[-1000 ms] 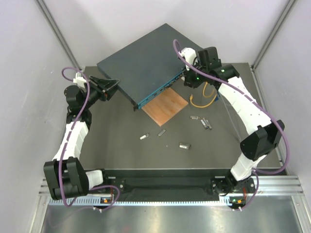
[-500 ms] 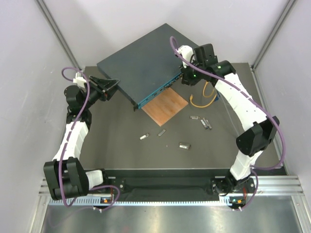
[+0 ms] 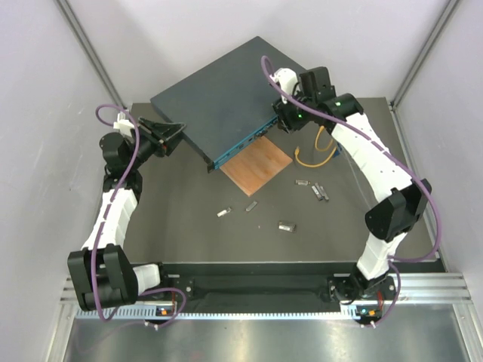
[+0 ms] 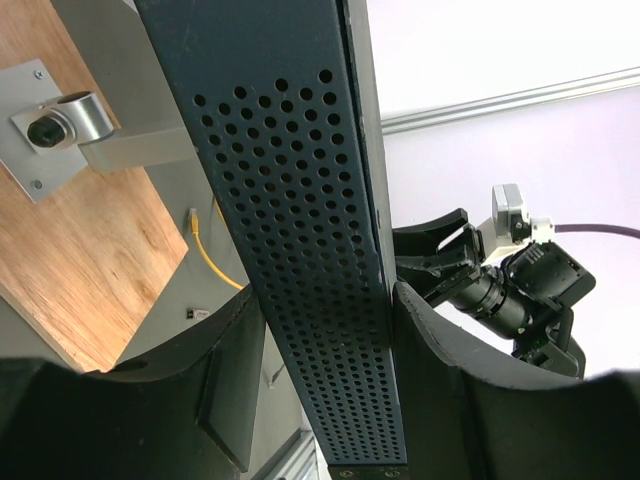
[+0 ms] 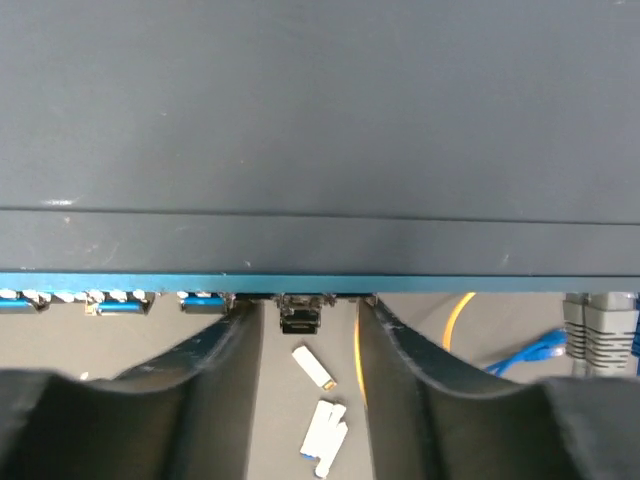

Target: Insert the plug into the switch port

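Right wrist view: my right end effector has just parted its fingers. They now stand either side of the plug, clear of it. The plug sits at the teal port face of the switch and appears seated with nothing holding it. Judgement: insertion looks complete, provided I can retreat without disturbing it. My left end effector is clamped across the switch's perforated side, bracing it. The switch lies at the far middle of the worktop, port face toward the near right. Against the earlier top view, my right wrist has closed in leftward on the port face. Left arm and switch are unchanged.
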Tool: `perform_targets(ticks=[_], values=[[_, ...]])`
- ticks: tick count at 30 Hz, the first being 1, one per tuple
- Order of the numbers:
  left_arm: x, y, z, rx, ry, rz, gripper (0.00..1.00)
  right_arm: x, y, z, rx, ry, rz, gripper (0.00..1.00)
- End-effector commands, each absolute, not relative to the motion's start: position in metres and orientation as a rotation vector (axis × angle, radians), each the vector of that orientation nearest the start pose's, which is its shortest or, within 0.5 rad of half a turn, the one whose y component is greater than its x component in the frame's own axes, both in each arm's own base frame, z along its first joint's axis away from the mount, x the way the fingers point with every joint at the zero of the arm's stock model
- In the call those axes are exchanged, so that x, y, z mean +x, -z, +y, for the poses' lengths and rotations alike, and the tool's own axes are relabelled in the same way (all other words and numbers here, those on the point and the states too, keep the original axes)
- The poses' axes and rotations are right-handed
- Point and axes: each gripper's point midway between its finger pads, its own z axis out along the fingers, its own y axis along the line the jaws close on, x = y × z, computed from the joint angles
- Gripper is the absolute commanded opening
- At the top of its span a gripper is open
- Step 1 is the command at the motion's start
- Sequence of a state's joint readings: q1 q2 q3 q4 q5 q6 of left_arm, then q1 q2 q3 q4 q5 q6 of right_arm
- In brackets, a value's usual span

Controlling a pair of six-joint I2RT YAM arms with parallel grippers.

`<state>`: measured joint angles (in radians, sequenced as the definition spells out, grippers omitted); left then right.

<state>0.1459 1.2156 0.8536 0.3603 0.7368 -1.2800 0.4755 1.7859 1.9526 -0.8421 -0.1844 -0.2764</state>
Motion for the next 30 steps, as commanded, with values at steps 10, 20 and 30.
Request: perform_targets(ticks=[10,20,30], values=[[0.374,-0.334,-0.097,-0.448,1.354,1.622,0.0,0.39,-0.299,0.212,-0.97,-0.299,1.976,0.55],[0.374,-0.334,-0.097,-0.444,1.355,1.623,0.0,0.396,-0.3,0.199,-0.892,-0.33,1.981,0.37],[0.374,-0.335,-0.097,-0.443,1.352,1.618,0.0,0.412,-0.312,0.215,-0.818,-0.402,1.929,0.28]])
